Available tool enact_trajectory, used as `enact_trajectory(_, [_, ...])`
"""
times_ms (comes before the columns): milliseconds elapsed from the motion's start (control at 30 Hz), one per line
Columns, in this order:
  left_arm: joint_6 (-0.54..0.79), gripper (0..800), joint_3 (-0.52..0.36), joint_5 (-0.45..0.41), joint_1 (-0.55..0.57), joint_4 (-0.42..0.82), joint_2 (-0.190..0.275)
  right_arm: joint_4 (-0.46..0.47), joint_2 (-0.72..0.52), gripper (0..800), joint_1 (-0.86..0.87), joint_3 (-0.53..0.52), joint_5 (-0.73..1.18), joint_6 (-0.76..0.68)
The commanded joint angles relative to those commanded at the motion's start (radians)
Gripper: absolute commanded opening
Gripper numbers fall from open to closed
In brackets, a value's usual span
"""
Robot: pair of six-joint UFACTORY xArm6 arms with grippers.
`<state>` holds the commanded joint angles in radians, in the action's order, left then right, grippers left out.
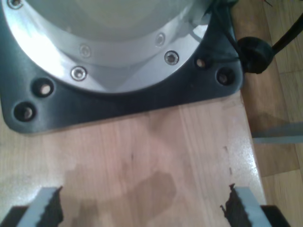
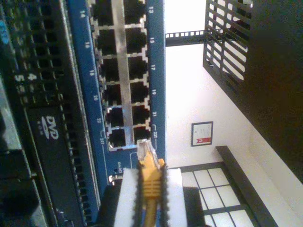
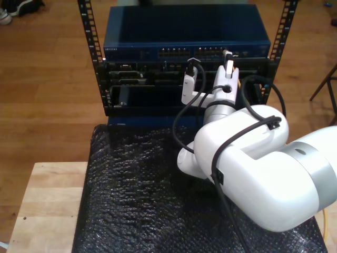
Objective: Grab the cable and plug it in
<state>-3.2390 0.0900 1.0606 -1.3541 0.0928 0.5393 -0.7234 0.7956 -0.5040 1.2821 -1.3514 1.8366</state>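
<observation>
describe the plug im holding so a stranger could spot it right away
Find the blue network switch in the rack, with its rows of dark ports. Just off its last ports, my second gripper pinches the cable; its clear plug is the only yellow-orange-backed tip there.

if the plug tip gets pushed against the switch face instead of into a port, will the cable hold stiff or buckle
Probably the held part stays fairly stiff: my second gripper clamps the cable close behind its clear plug, leaving little free length. The plug itself looks like thin plastic, so a miss against the blue switch might stress it. Farther back, the thin cable would likely flop.
</observation>
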Motion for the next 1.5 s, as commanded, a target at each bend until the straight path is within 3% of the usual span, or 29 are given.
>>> enact_trajectory(1500, [0.000, 800, 0.000, 0.000, 0.000, 0.000, 0.000, 0.018, 0.029, 0, 0.009, 0.038, 0.002, 0.002])
